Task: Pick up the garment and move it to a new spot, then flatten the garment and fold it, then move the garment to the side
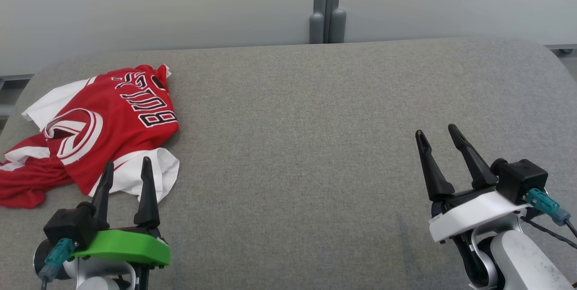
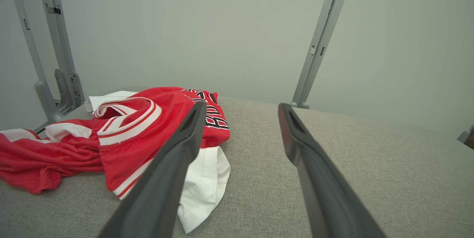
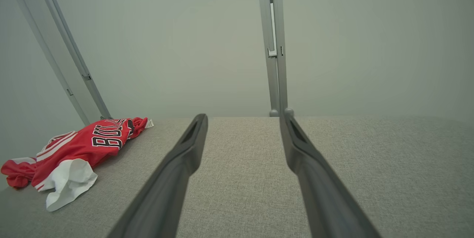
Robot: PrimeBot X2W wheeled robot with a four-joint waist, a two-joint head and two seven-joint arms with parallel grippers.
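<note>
A crumpled red and white garment (image 1: 99,132) with black lettering lies bunched at the left side of the grey padded table (image 1: 315,145). My left gripper (image 1: 127,170) stands open just in front of the garment's near white edge, with nothing between its fingers. In the left wrist view the garment (image 2: 126,138) sits ahead and to the left of my open left gripper (image 2: 240,110). My right gripper (image 1: 437,134) is open over bare table at the lower right, far from the cloth. The right wrist view shows the garment (image 3: 74,149) at far left and the open right gripper (image 3: 244,117).
A pale wall with grey metal posts (image 1: 327,6) runs behind the table's far edge. The table's left edge lies close beside the garment.
</note>
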